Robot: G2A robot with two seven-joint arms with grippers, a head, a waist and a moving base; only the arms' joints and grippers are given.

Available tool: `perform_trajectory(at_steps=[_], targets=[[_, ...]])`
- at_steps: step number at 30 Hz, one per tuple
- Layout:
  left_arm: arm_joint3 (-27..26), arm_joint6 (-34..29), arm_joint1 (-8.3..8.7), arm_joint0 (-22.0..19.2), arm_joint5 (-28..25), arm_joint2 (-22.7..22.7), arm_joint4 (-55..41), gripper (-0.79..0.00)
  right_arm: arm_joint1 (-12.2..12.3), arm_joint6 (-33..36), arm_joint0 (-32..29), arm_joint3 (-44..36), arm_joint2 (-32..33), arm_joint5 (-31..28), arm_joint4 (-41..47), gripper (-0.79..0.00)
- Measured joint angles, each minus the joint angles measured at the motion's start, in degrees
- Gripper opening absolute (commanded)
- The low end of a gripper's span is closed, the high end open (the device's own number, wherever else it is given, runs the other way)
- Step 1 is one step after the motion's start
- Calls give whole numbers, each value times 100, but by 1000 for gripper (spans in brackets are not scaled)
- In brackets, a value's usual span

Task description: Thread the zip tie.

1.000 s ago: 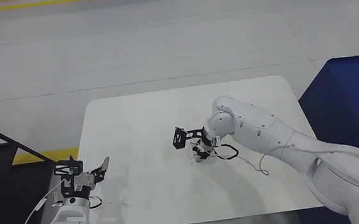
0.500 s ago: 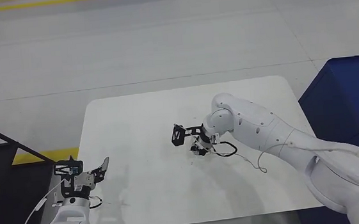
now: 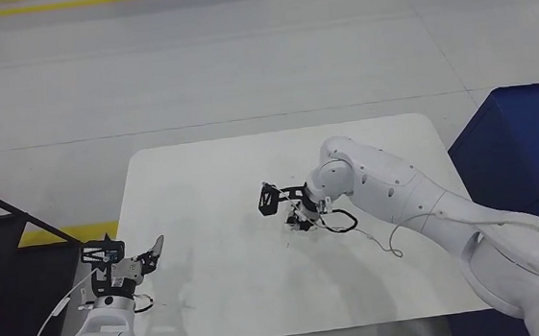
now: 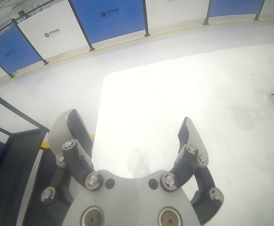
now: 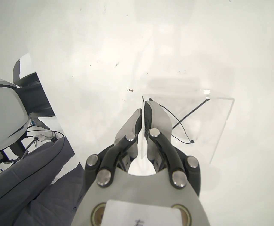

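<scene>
A thin black zip tie (image 5: 188,113) runs through a hole in a clear bent plastic plate (image 5: 222,126) and curls back to its small head (image 5: 192,141). My right gripper (image 5: 143,111) is shut on the plate's upright edge, just beside the tie. From above, the right gripper (image 3: 300,224) sits near the middle of the white table (image 3: 204,193), with a black loop (image 3: 341,224) next to it. Over the table's near left corner my left gripper (image 4: 132,128) stands open with nothing between its fingers; from above, the left gripper (image 3: 150,255) is far from the plate.
A blue bin (image 3: 523,146) stands off the table's right side. Dark railing (image 3: 8,215) borders the left. A thin white cable (image 3: 384,247) trails from the right arm onto the table.
My right gripper has shifted slightly toward the table's far side with the clear plate in it. The left arm has not moved.
</scene>
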Motion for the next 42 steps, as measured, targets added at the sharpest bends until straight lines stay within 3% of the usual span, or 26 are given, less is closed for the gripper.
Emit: perform_trajectory(at_steps=[5, 6, 9, 14, 19, 21, 22, 25, 42], targets=[[0, 0, 0, 0, 0, 0, 0, 0, -22, 67, -14, -40, 0, 67, 4, -763], [0, 0, 0, 0, 0, 0, 0, 0, -24, 73, -13, -47, 0, 73, 4, -730], [0, 0, 0, 0, 0, 0, 0, 0, -21, 78, -6, -61, 0, 78, 37, -514], [0, 0, 0, 0, 0, 0, 0, 0, 12, 52, 11, -111, 0, 52, 128, -443], [0, 0, 0, 0, 0, 0, 0, 0, 81, -23, 46, -148, 0, -22, 231, -453], [0, 0, 0, 0, 0, 0, 0, 0, 107, -90, 86, -91, 0, -89, 302, -502], [0, 0, 0, 0, 0, 0, 0, 0, 121, -122, 124, -28, 0, -121, 345, -563], [0, 0, 0, 0, 0, 0, 0, 0, 119, -108, 199, 106, 0, -107, 327, -622], [0, 0, 0, 0, 0, 0, 0, 0, -82, -287, 91, 337, 0, -285, 96, -656]])
